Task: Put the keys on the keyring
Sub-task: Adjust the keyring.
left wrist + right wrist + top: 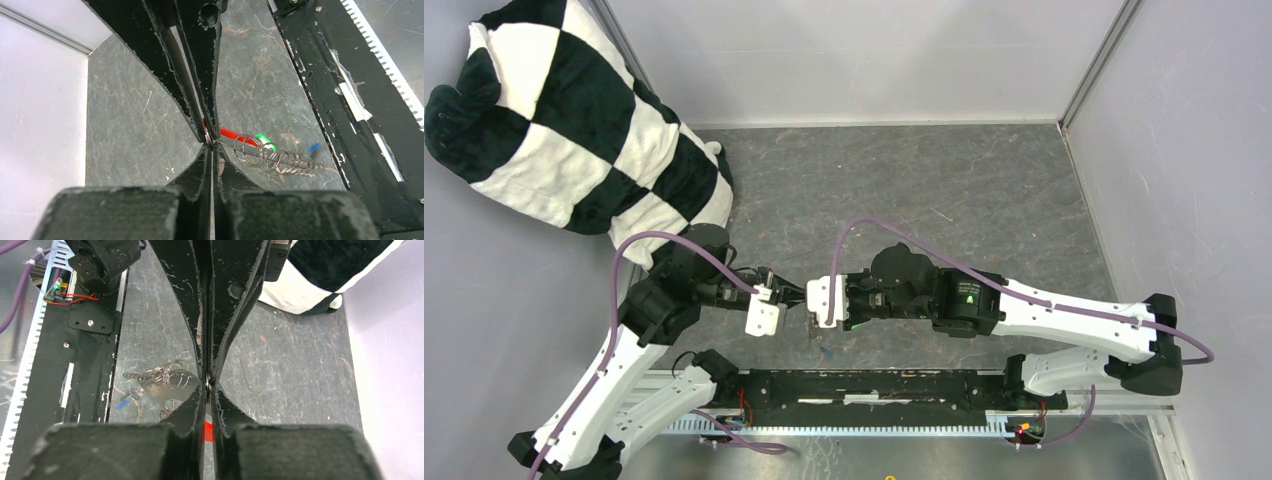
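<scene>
Left gripper (pixel 210 149), right gripper (pixel 207 388) — jaws tight on keyring (pixel 233 134)

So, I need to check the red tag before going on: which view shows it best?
Left wrist: the red tag is in plain sight beside the left gripper. Right wrist shows only a red sliver between its fingers. In the top view I cannot make it out.

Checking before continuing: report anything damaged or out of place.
The keyring looks deformed: its wire is drawn out into a loose spiral of loops trailing from the shut left gripper instead of one flat ring. A checkered cushion fills the far-left corner.
</scene>
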`<state>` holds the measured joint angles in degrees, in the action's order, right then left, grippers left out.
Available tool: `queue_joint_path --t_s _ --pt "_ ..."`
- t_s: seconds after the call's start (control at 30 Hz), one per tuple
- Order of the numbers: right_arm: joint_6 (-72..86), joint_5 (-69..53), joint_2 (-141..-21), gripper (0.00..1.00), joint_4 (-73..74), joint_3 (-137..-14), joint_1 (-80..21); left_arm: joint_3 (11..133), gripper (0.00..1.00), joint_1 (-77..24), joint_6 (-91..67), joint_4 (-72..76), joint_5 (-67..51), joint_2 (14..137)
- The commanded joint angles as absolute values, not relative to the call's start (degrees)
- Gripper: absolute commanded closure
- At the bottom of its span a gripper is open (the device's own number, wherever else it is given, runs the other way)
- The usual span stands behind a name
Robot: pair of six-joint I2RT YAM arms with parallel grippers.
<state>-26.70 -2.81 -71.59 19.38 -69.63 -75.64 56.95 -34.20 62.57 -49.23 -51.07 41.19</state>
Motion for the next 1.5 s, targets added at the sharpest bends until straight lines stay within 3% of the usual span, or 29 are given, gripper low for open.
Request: queue_joint_path --t_s 0.0,0.07,0.2,0.3,0.53,0.67,0.7,0.8,1.07,1.47 --pt "-25.5 -0.7 -69.2 0.86 14.0 -69.4 -75.2 58.8 0.98 -34.4 64.8 -48.0 -53.6 40.7" --pt "-24.7 -0.5 -69.1 0.75 13.7 -69.3 -75.2 58.7 0.98 -34.4 64.8 -48.1 -53.8 40.8" --pt "-23.9 -0.7 -68.8 0.67 12.9 -69.3 -75.2 58.8 0.98 -34.5 64.7 -48.0 -53.8 40.9" --pt "-23.9 -1.1 -68.8 0.74 13.4 -69.3 -75.2 58.9 0.98 -34.5 64.6 -48.1 -53.7 40.9" --pt "-24.4 -2.5 -70.0 1.0 16.3 -70.7 -75.2 59.1 0.98 -34.5 64.5 -48.0 -54.2 40.8" --pt "-24.2 -1.9 -70.2 0.99 16.7 -70.8 -74.9 59.8 0.97 -34.5 63.3 -48.1 -54.8 41.0" --pt "-23.6 -2.1 -69.7 1.0 15.2 -70.2 -74.6 59.8 0.85 -34.5 62.9 -48.1 -55.0 41.0" --pt "-20.5 -5.1 -65.2 1.0 6.0 -64.0 -72.8 59.2 0.64 -34.5 59.1 -47.2 -54.5 41.0" --pt "-6.8 -17.7 -55.0 1.0 -29.6 -42.8 -67.3 53.7 0.68 -34.5 36.6 -34.4 -52.4 36.7" --pt "-1.5 -22.5 -56.2 1.0 -40.2 -38.5 -66.6 53.9 0.69 -34.5 31.9 -29.2 -55.4 39.0"
